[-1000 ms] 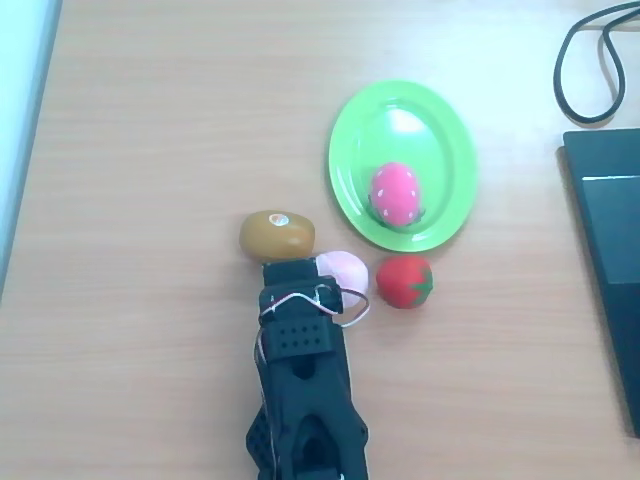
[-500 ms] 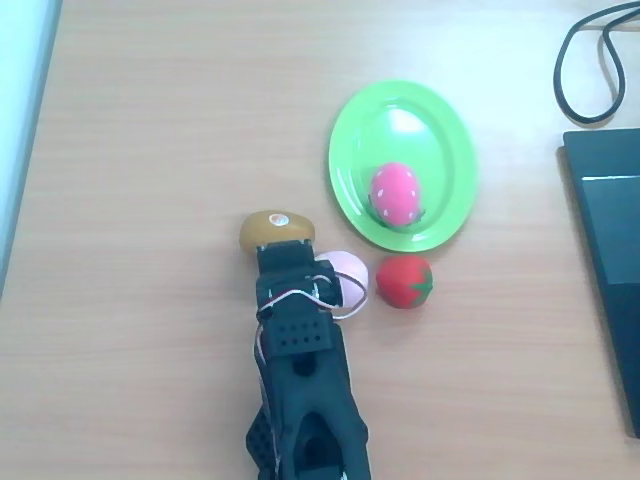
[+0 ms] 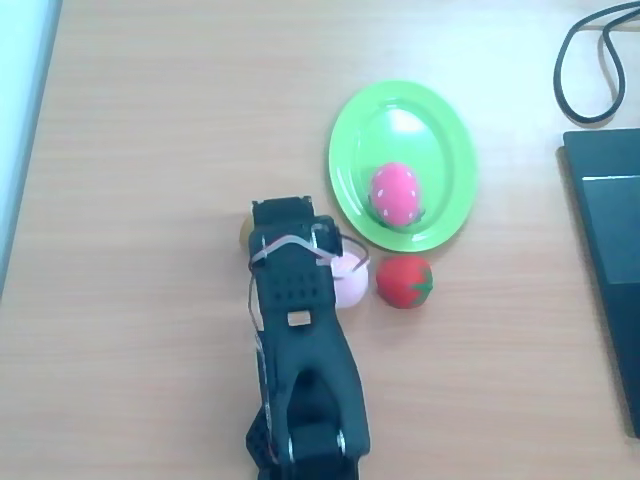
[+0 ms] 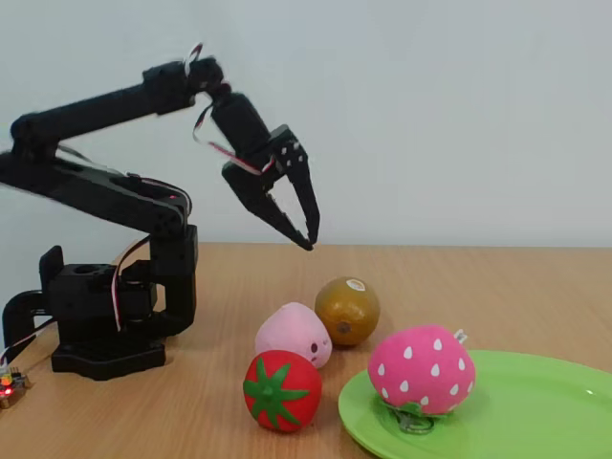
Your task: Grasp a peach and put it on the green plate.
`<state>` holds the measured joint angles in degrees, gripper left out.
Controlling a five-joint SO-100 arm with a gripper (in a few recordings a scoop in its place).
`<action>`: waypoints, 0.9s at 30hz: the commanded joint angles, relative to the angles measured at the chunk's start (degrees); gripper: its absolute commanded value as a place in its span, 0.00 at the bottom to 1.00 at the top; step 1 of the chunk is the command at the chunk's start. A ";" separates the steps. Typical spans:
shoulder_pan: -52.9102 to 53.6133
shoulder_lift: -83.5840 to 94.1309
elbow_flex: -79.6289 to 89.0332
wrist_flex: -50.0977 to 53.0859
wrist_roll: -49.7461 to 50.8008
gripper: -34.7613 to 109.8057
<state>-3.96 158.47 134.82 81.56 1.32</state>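
The pale pink peach [image 4: 292, 335] lies on the wooden table between a brown kiwi [image 4: 347, 311] and a red tomato [image 4: 280, 390]. In the overhead view the peach [image 3: 352, 279] shows partly beside my black arm. The green plate [image 3: 440, 130] sits just beyond it with a pink white-dotted strawberry [image 3: 396, 193] on it. In the fixed view that plate [image 4: 535, 421] is at the lower right. My gripper [image 4: 308, 239] hangs well above the kiwi and peach, pointing down. Its fingertips meet and hold nothing. From overhead the gripper [image 3: 283, 216] covers most of the kiwi.
The red tomato [image 3: 404, 281] lies right of the peach, close to the plate's near rim. A dark laptop [image 3: 610, 250] and a black cable [image 3: 580, 60] occupy the right edge. The arm's base [image 4: 105, 325] stands at the left in the fixed view.
In the overhead view the arm has reached further up the picture, its gripper now over the kiwi and hiding it. The fruits and plate have not moved.
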 commanded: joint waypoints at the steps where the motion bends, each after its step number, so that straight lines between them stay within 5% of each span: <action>1: 1.32 -5.80 -8.17 5.45 -0.44 0.18; 12: 13.89 -17.84 -12.30 10.46 -11.78 0.18; 27: 15.03 -18.72 -11.16 10.02 -13.97 0.19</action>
<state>9.93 139.04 123.84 91.32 -11.07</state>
